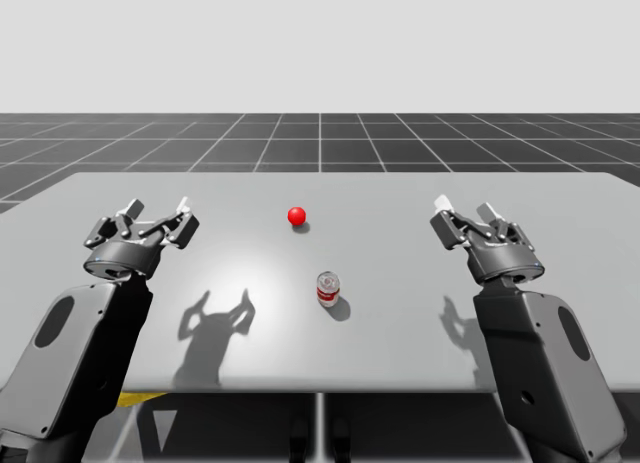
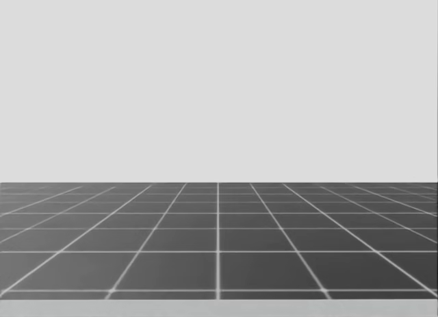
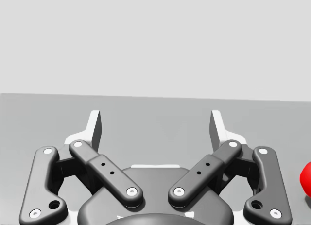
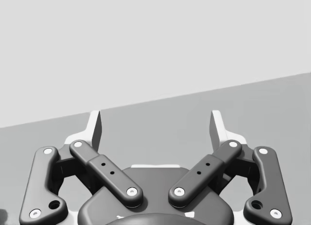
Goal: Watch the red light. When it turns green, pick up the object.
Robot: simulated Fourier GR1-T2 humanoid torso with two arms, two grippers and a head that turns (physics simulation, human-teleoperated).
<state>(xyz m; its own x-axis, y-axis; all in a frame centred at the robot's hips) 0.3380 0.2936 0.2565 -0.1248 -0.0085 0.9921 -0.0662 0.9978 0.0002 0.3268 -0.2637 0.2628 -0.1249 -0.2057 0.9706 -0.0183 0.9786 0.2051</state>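
in the high view the light is a red ball on the table, just above the frame's middle. the can, red and silver, stands upright near the centre, below and slightly right of the light and apart from it. my left gripper hangs over the table at middle left, fingers spread wide with nothing between them. my right gripper hangs at middle right, likewise released and holding nothing. the can lies between the two grippers, well apart from both. each arm throws a shadow on the table lower in the frame. the left wrist view has its fingers parted over bare table, with the red light's edge beside the gripper. the right wrist view has parted fingers over a slanting table edge. the head view looks at the dark gridded floor under a pale background
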